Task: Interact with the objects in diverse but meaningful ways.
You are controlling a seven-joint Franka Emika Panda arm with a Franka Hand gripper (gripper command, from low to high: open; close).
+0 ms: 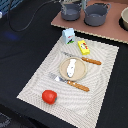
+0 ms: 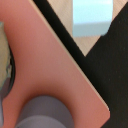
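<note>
In the exterior view a red tomato [image 1: 49, 96] lies on the near corner of a beige placemat [image 1: 35, 82]. A white carton with green-blue print [image 1: 68, 35] stands at the mat's far edge. A yellow packet [image 1: 84, 47] lies beside it. A white tube with a blue end [image 1: 72, 65] lies on a tan plate [image 1: 64, 71] in the mat's middle. My gripper's fingers show at the exterior view's top edge. The wrist view holds the carton at its top, a pink board [image 2: 50, 65] and a grey round shape [image 2: 45, 112].
A wooden-handled knife [image 1: 84, 59] and fork [image 1: 70, 82] flank the plate. Two grey pots [image 1: 71, 11] [image 1: 96, 14] stand on a pink board [image 1: 87, 27] at the back. A bowl [image 1: 125, 19] sits at the exterior view's right edge. Black cloth [image 1: 20, 45] covers the table.
</note>
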